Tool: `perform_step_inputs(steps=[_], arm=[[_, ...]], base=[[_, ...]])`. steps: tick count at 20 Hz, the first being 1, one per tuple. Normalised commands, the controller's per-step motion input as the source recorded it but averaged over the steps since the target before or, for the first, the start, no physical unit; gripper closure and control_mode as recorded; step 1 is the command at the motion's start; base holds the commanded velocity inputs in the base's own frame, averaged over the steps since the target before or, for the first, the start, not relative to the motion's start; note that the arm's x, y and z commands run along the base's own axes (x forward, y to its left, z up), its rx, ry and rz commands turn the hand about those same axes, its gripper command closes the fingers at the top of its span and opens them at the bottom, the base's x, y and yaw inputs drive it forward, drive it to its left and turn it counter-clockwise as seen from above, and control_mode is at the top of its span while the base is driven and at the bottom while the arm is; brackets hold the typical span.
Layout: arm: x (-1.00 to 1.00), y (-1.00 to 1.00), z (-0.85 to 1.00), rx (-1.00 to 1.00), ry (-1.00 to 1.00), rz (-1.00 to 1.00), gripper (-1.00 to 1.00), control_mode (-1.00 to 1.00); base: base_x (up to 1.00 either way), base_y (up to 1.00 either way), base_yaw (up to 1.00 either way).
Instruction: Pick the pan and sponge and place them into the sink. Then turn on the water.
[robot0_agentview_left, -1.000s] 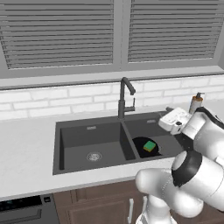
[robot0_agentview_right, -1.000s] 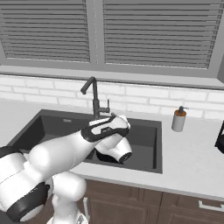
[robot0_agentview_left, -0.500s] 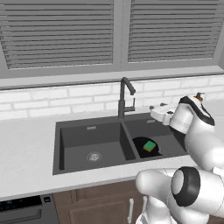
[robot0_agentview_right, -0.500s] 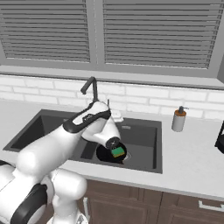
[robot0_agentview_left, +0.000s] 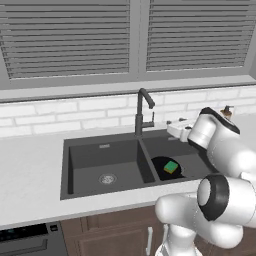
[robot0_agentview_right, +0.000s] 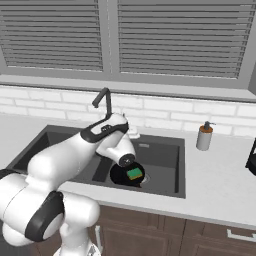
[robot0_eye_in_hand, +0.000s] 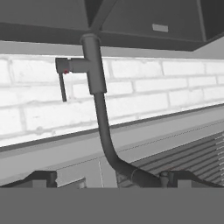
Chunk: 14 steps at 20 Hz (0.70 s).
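The black pan (robot0_agentview_left: 161, 165) (robot0_agentview_right: 121, 176) lies in the right basin of the dark grey sink (robot0_agentview_left: 66, 170) (robot0_agentview_right: 172, 175), and the green sponge (robot0_agentview_left: 171, 167) (robot0_agentview_right: 134, 173) rests on it. My gripper (robot0_agentview_left: 170, 128) hovers open and empty behind that basin, just right of the dark gooseneck faucet (robot0_agentview_left: 141, 112) (robot0_agentview_right: 103, 100). In the hand view, which is rolled upside down, the faucet (robot0_eye_in_hand: 98, 96) and its side lever (robot0_eye_in_hand: 63, 83) stand close ahead of the gripper (robot0_eye_in_hand: 109, 178), whose tips are spread wide. No water is in view at the spout.
A soap dispenser bottle (robot0_agentview_right: 203, 137) (robot0_agentview_left: 227, 112) stands on the counter right of the sink. White brick backsplash and window blinds rise behind the faucet. A dark appliance (robot0_agentview_right: 251, 159) sits at the far right counter edge. The left basin (robot0_agentview_left: 102, 167) holds nothing.
The hand has swung left from over the right side of the sink toward the faucet, staying open. Pan and sponge have not moved.
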Motion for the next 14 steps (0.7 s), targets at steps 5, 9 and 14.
perform_step_inputs(steps=[5, 9, 14], arm=[[0.24, -0.01, -0.18, 0.00, -0.01, 0.00, -1.00, -1.00], [0.24, 0.00, -0.20, -0.04, 0.00, 0.00, -1.00, -1.00], [0.33, 0.00, -0.11, -0.03, 0.00, 0.00, -1.00, -1.00]], base=[[0.00, 0.00, 0.00], [0.00, 0.00, 0.00], [0.00, 0.00, 0.00]])
